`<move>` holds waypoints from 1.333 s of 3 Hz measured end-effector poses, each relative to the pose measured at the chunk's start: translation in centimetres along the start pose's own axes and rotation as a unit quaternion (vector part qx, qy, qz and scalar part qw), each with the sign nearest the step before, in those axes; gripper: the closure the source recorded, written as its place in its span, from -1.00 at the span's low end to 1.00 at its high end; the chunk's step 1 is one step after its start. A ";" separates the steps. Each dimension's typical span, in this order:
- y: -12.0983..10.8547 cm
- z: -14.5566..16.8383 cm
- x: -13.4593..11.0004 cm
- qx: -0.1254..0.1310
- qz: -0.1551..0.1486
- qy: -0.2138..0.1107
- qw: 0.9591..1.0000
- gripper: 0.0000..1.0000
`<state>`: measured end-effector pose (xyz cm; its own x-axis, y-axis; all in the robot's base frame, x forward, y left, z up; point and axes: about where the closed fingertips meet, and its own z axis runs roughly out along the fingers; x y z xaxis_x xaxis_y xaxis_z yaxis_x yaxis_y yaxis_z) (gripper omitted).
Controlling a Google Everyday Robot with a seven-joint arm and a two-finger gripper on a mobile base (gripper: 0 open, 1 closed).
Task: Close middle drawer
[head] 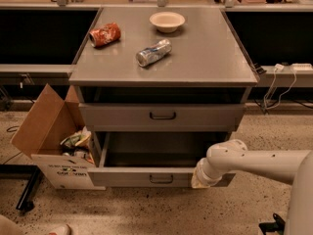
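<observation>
The middle drawer [132, 177] is pulled out from the grey cabinet, and its dark inside shows. Its flat front carries a small dark loop handle [161, 179] at centre. The top drawer [122, 116] above it is shut. The lowest drawer is hidden under the open one. My gripper [199, 178] is at the end of the white arm [254, 161], which comes in from the right. It sits against the right part of the middle drawer's front, to the right of the handle.
On the cabinet top [210, 58] lie a red can [104, 35], a silver can [153, 52] and a white bowl [167, 21]. An open cardboard box [44, 126] with rubbish stands on the floor at the drawer's left. Cables hang at the right.
</observation>
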<state>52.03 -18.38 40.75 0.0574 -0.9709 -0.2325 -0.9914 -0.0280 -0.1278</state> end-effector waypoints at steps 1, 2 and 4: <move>0.0 0.0 0.0 0.000 0.000 0.000 1.000 -1.00; 0.0 0.0 0.0 0.000 0.000 0.000 1.000 -1.00; -0.7 0.4 0.7 0.026 -0.007 0.011 1.000 0.00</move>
<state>52.84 -18.92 40.28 0.0672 -0.9757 -0.2087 -0.9832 -0.0292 -0.1803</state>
